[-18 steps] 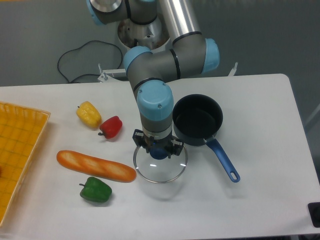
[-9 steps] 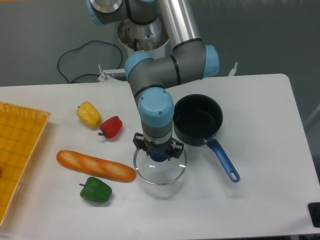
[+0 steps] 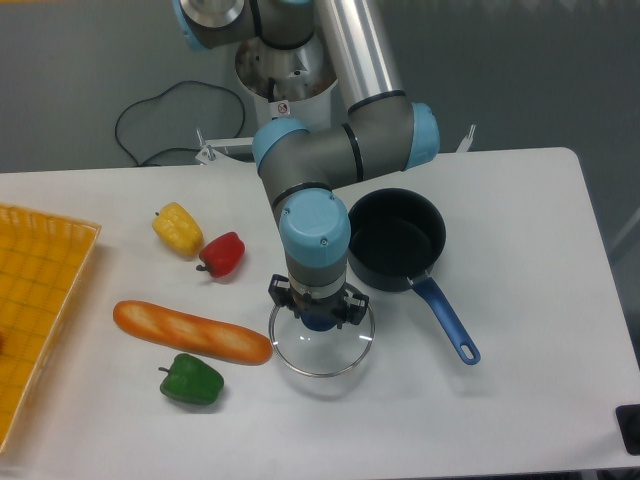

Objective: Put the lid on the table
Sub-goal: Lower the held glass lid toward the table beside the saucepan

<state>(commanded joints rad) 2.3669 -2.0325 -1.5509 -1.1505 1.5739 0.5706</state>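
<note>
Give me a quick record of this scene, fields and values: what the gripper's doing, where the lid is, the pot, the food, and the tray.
gripper: shut on the lid's blue knob
lid: in front of the pot, right of the baguette, low over the table; contact cannot be told
pot: uncovered, handle toward front right
baguette: left of lid
green pepper: in front of baguette
red pepper: beside yellow pepper
tray: yellow, at left edge

- Bright, even light from overhead; the table reads clean white, no harsh glare
- Soft shadow pools under the lid and beside the pot; edges diffuse
- Focus sharp across the frame; slight sheen on the arm's metal tube
</note>
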